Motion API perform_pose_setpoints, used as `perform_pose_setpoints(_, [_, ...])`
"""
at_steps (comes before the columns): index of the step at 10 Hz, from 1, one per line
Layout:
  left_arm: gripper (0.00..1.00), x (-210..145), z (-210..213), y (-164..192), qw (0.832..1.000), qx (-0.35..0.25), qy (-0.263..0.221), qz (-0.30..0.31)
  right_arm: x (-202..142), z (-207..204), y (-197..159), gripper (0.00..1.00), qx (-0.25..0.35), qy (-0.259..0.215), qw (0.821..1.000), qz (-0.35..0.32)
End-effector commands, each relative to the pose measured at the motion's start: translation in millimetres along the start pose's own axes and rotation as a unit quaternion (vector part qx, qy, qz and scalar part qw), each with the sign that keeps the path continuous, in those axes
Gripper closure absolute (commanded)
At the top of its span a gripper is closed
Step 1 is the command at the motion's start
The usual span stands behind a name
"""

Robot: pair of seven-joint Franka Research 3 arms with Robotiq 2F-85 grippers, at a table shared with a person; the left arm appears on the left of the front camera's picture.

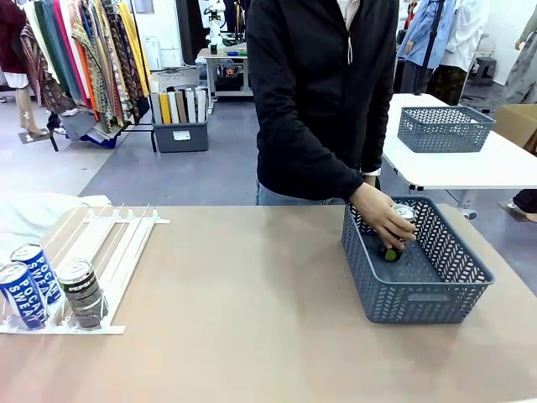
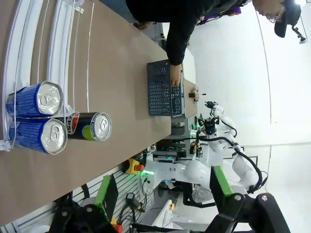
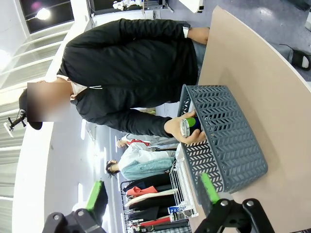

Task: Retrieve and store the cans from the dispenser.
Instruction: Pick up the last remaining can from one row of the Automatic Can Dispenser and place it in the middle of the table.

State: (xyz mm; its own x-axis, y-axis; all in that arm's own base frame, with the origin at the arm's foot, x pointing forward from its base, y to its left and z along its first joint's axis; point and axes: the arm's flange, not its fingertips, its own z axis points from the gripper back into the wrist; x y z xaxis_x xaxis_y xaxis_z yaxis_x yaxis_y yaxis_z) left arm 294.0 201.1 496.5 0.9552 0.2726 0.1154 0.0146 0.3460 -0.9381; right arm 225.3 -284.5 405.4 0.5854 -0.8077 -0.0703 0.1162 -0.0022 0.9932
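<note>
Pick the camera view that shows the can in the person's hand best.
Right wrist view: the can shows its silver top and green side clearly in the person's hand. Front view: the hand covers most of it, in the grey basket; a silver rim and green patch peek out. Left wrist view: too small to tell.

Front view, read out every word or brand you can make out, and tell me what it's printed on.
"POCARI SWEAT": on the nearer blue can in the dispenser.
"POCARI SWEAT": on the blue can behind it.
"PEPSI": on the black can beside them.
The held can, in the person's hand at the grey basket: print covered, unreadable.
White label on the far grey bin: too small to read.
</note>
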Motion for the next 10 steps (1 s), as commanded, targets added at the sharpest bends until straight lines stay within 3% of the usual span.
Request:
perform_pose_setpoints(1, [0.0,-0.8,-1.0,-1.5,1.0,-0.011,-0.004,0.007,-2.5,1.0,4.0,0.0,0.001,0.003,1.0,-0.001])
perform_pose_setpoints(7, [0.0,-0.1,0.1,1.7,1.0,-0.001,0.0,0.003,-2.5,1.0,4.0,0.0,0.001,0.003,1.0,-0.001])
perform_pose_setpoints(8, [0.0,-1.4,-21.5,-23.1,0.992,0.12,-0.024,-0.011,-2.5,1.0,4.0,0.0,0.001,0.003,1.0,-0.001])
perform_pose_setpoints(10, [0.0,-3.3,-91.5,-66.8,0.97,0.224,0.033,-0.083,-2.5,1.0,4.0,0.0,0.001,0.003,1.0,-0.001])
